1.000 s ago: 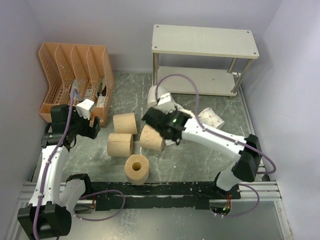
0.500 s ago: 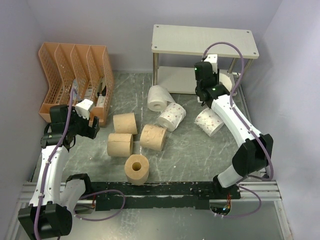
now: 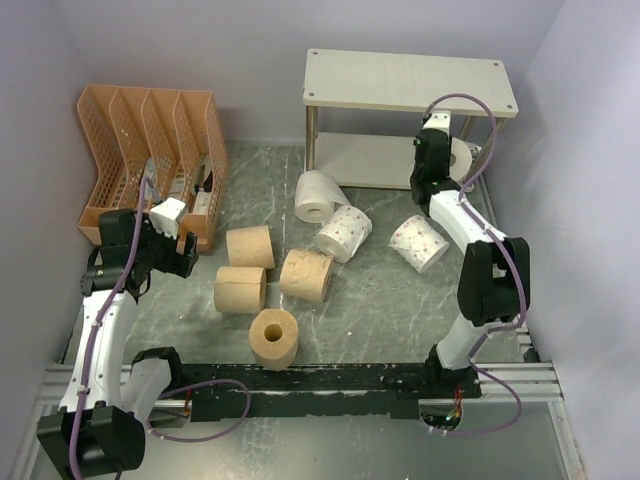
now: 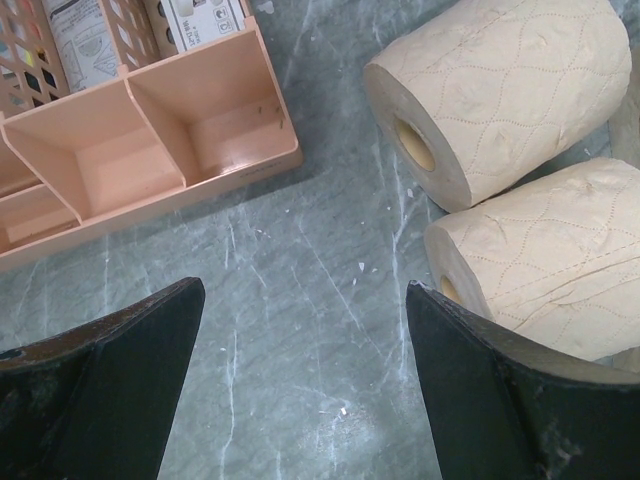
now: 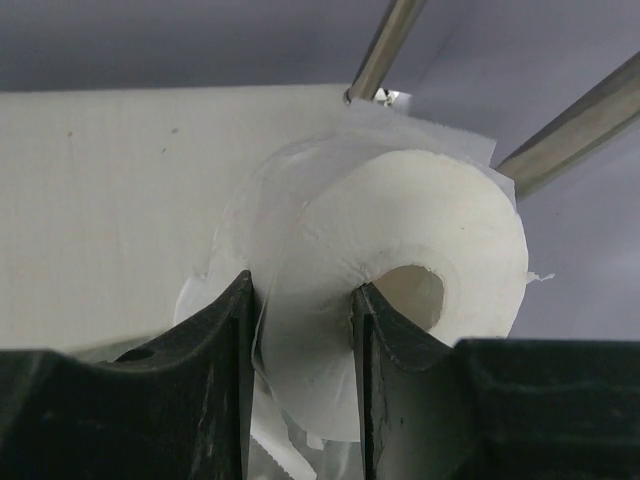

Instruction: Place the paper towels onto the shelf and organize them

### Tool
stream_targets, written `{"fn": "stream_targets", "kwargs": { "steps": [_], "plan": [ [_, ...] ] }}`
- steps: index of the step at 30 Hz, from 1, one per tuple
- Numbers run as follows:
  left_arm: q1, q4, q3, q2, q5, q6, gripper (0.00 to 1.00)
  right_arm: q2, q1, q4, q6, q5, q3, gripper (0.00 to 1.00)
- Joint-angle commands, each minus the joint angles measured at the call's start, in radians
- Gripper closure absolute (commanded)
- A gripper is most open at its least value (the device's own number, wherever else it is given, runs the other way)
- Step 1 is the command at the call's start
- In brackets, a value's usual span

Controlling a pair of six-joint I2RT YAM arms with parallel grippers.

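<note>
One white roll [image 5: 420, 230] pinched in right end effector [image 5: 300, 300] at shelf [image 5: 100, 200].

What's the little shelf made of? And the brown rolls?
Shelf: matte off-white boards, probably painted wood or laminate; legs look like shiny silver metal. Brown rolls: soft paper, shown by the quilted embossed pattern and hollow core.

Grey marbled worktop [image 3: 390, 300] carries four tan rolls [image 3: 249, 246] centre-left, three white rolls [image 3: 318, 195] centre-right, orange organizer [image 3: 120, 130] far left, shelf [image 3: 400, 85] far right.
</note>
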Motion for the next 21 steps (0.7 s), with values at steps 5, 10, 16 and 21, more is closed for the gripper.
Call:
{"fn": "stream_targets", "kwargs": {
  "steps": [5,10,16,21],
  "plan": [
    [0.009,0.005,0.014,0.021,0.003,0.006,0.06,0.125,-0.034,0.216,-0.052,-0.048,0.081,1.0],
    [0.009,0.007,0.013,0.027,-0.002,0.003,0.06,0.205,-0.039,0.224,-0.093,-0.039,0.145,0.81],
    [0.01,0.01,0.015,0.035,-0.009,-0.003,0.06,0.208,-0.076,0.227,-0.029,-0.033,0.145,0.52],
    [0.009,0.007,0.019,0.054,-0.01,-0.003,0.06,0.174,-0.077,0.271,-0.03,0.006,0.116,0.0]
  ]
}}
